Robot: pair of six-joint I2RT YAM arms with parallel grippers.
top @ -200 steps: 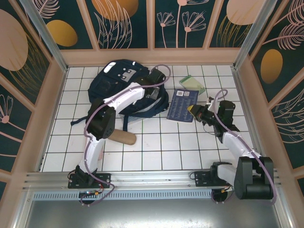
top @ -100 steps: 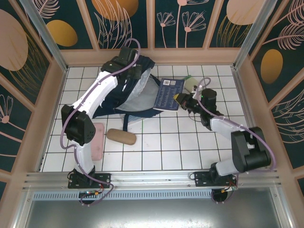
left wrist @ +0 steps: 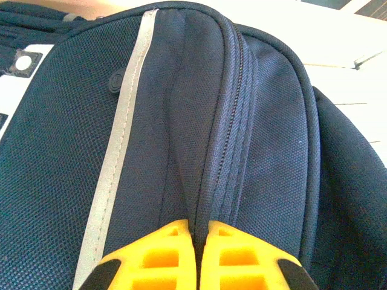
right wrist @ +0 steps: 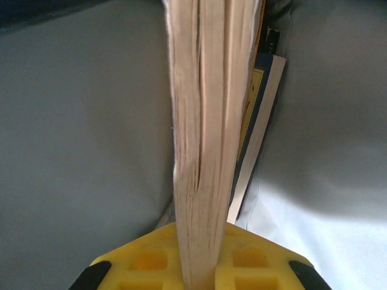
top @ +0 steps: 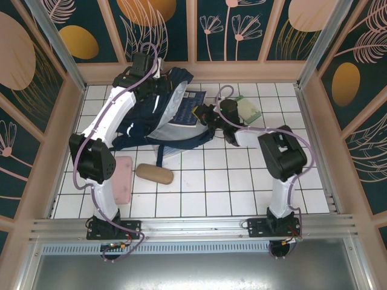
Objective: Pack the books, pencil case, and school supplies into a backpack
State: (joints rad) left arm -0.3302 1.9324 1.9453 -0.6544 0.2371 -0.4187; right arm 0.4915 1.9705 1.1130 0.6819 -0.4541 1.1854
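One navy book [top: 188,107] is half way into the backpack [left wrist: 66,157], which lies on its side at the far left of the worktop [top: 230,175] with its mouth turned to the right and the pale grey lining [top: 164,115] showing. The right gripper [right wrist: 196,261] has its jaws closed on the page edge of this book and holds it inside the opening. In the right wrist view, at least two other books [right wrist: 261,133] stand behind it against the lining (one with a yellow edge, one dark with a white cover edge), so I judge that a part of the books is already packed.

The left gripper [left wrist: 198,234] has its jaws closed on a fold of the fabric beside the zipper at the top of the backpack, and this holds the mouth open.

Outside the backpack, the small green book [top: 248,108] lies near the far right of the opening. The tan pouch [top: 154,174] and the pink case [top: 123,179] lie on the worktop in front of the backpack, close to each other but apart from it.

My judgement is that the task is about half done: the held book must be released inside, then the green book, the pouch and the case remain to be put in.
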